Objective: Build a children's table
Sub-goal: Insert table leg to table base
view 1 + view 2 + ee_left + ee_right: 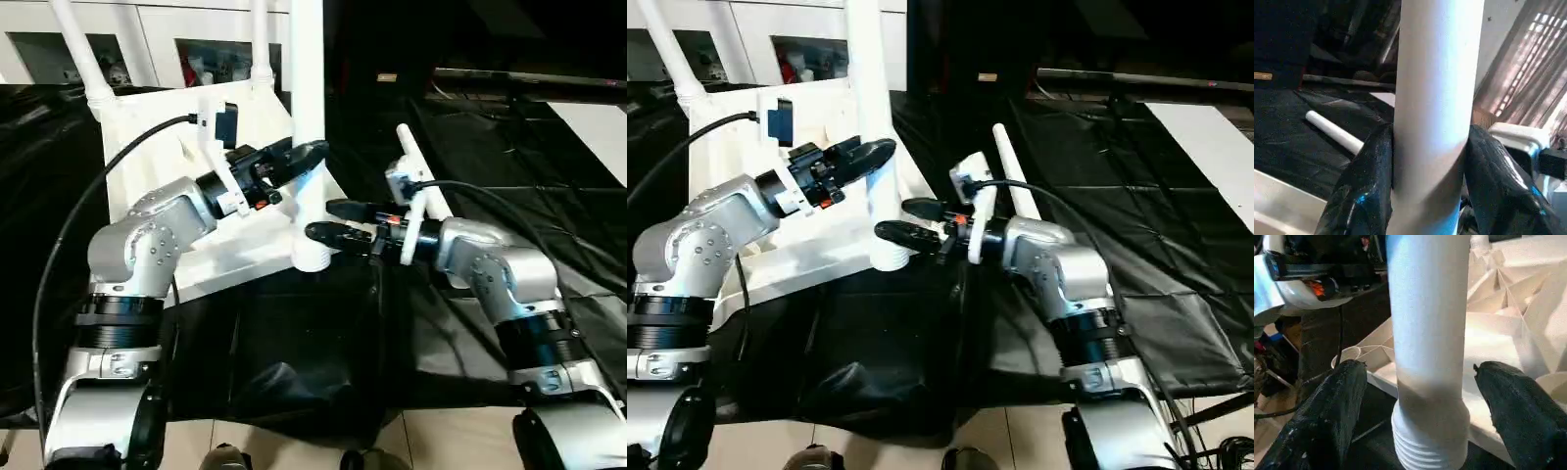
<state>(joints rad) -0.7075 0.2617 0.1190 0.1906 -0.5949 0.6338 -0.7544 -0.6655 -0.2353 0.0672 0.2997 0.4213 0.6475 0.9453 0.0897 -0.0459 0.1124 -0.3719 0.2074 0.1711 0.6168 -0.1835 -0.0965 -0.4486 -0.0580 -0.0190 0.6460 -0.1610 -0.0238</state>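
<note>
Between the two grippers, in the left eye view, a white leg [307, 117] is held upright over the near corner of the overturned tabletop [186, 127]. The left gripper [299, 162] is clamped on the leg's shaft, and the right gripper [328, 221] is spread around the leg's lower end without contact. Two further legs are seen standing in the far corner sockets, and a fourth leg [421, 181] lies on the black sheet [549, 186] behind the right gripper.

From the left wrist view, both fingers [1359, 191] are pressed against the shaft.

From the right wrist view, the fingers [1327, 416] are set well apart on either side of the threaded end [1430, 440], which appears to hang just off the tabletop's edge, beside an empty socket [1349, 355].

Risk: with only one grip applied, the leg may tilt or slip, and cross-threading or a missed socket would probably result.
</note>
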